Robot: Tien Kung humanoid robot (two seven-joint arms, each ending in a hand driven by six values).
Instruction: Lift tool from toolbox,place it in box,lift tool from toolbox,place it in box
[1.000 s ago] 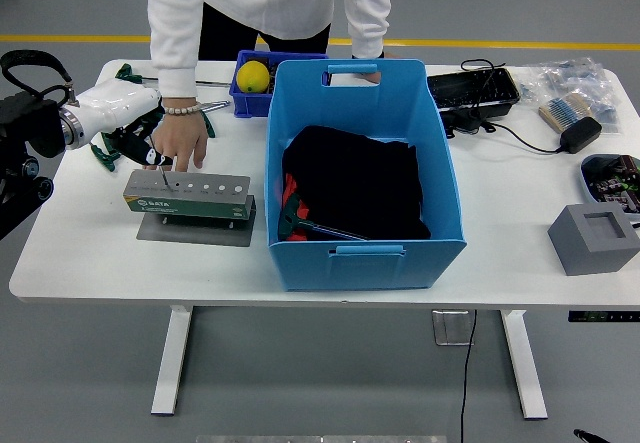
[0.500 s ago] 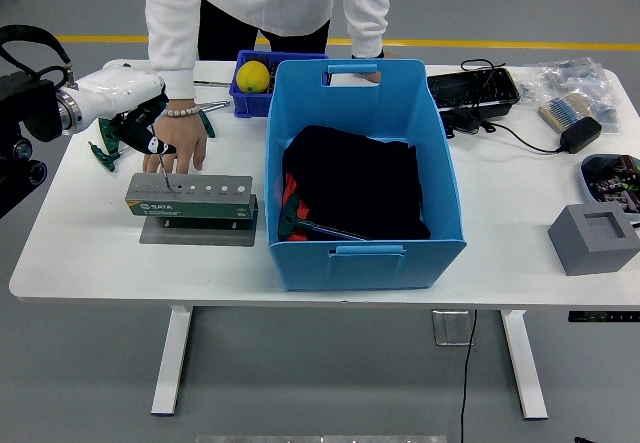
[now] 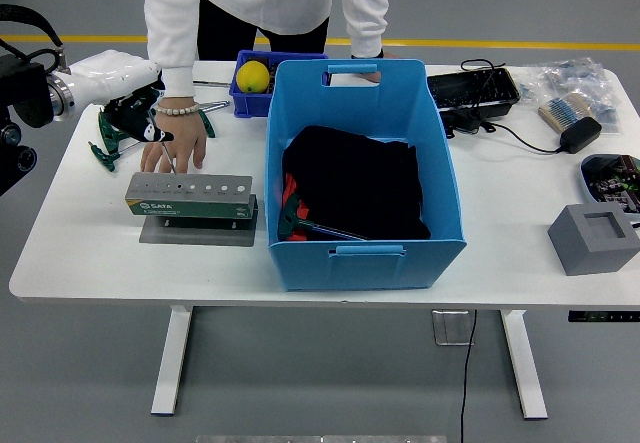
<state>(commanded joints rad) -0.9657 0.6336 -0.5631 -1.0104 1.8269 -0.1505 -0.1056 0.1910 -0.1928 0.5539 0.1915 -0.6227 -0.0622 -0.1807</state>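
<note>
The toolbox is a grey-green holder (image 3: pixel 188 195) with a row of holes, standing on a grey plate (image 3: pixel 196 229) at the table's left. My left hand (image 3: pixel 132 115), black fingers on a white forearm, is shut on a green T-handled tool (image 3: pixel 106 135). The tool's thin shaft slants down to a tip just above the holder's left end. A person's hand (image 3: pixel 182 141) with a bead bracelet rests right behind the holder, next to my fingers. The big blue box (image 3: pixel 365 253) stands mid-table with a black cloth (image 3: pixel 355 178) and another green-handled tool (image 3: pixel 300 221) inside. My right hand is out of view.
The person's other hand (image 3: pixel 366 76) grips the box's far rim. A small blue bin (image 3: pixel 243 98) holding a yellow ball (image 3: pixel 253 76) sits behind. To the right are a black tray (image 3: pixel 472 90), a power adapter (image 3: pixel 580 133) with cable, and a grey block (image 3: pixel 593 238).
My left hand has risen with the tool. Its shaft has come up out of the holder's hole. The person's hand has stayed put.
</note>
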